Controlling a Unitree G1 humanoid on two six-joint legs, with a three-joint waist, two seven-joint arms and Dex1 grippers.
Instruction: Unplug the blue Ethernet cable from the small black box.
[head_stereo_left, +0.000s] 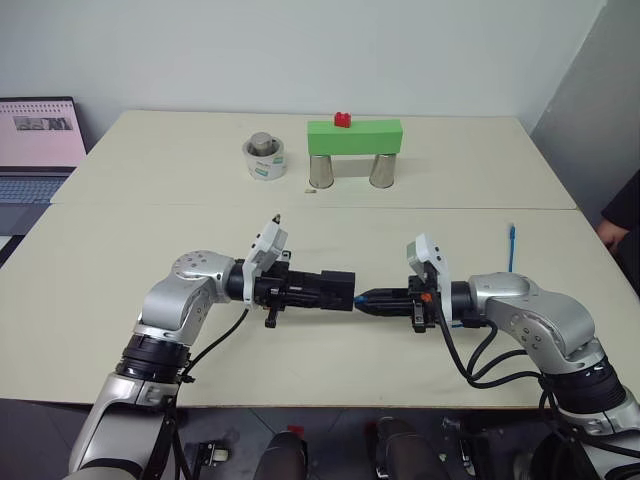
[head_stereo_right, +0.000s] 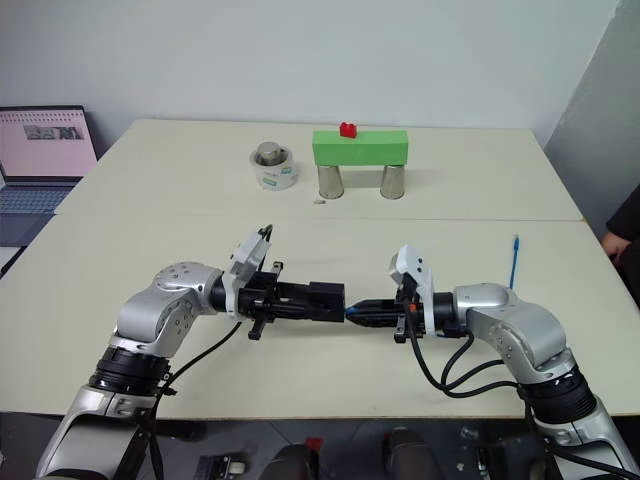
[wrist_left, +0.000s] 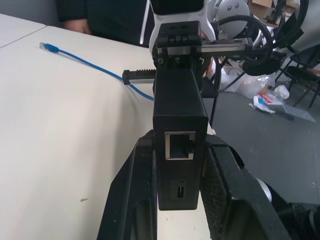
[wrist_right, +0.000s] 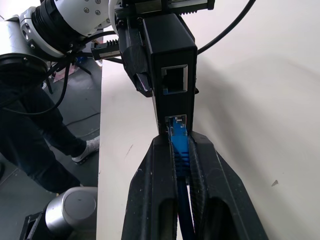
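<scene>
Bracing the small matte-black plastic box, the left tool clamps it above the tabletop; the right tool pinches the thin bright-blue Ethernet cable's plug for pulling.

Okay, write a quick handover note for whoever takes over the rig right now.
Left gripper: shut on the small black box, held above the table.
Right gripper: shut on the blue Ethernet cable right at its plug, which sits in the box's port.
Cable's free end lies on the table beside the right arm.
Done: both grips set.
Left: pull the plug out.
</scene>
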